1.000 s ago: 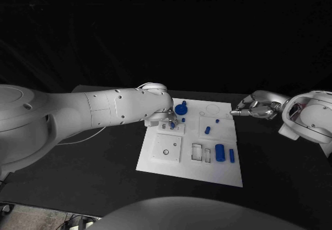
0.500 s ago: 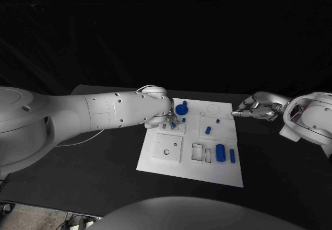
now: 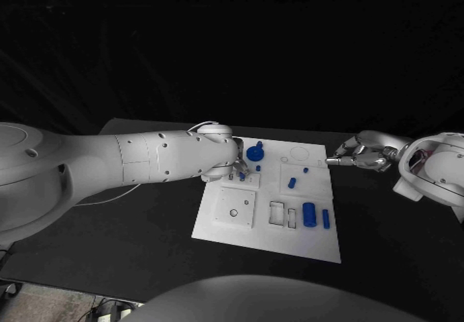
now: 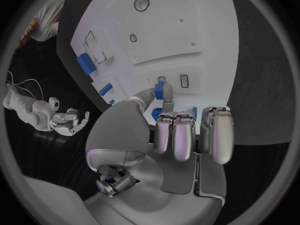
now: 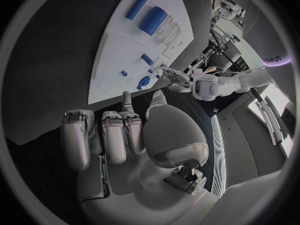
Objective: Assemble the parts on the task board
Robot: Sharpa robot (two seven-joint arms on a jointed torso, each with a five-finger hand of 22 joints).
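Note:
The white task board (image 3: 290, 238) lies mid-table. My left hand (image 3: 230, 168) hovers over its far left part and pinches a small blue part (image 3: 242, 176) between thumb and a finger. In the left wrist view that blue part (image 4: 159, 90) hangs just above two small slots (image 4: 184, 80) in the board (image 4: 187, 15), and the other fingers (image 4: 187, 135) are curled in. My right hand (image 3: 355, 155) hangs off the board's far right corner with fingers (image 5: 106, 135) curled and nothing in them.
Standing or lying on the board are a round blue knob (image 3: 254, 153), a small peg (image 3: 306, 170), a short piece (image 3: 292, 182), a thick blue cylinder (image 3: 308, 213) and a slim one (image 3: 325, 218). Black table surrounds the board.
My left arm has shifted slightly, the hand staying over the same slots with the blue part. The right hand has barely moved.

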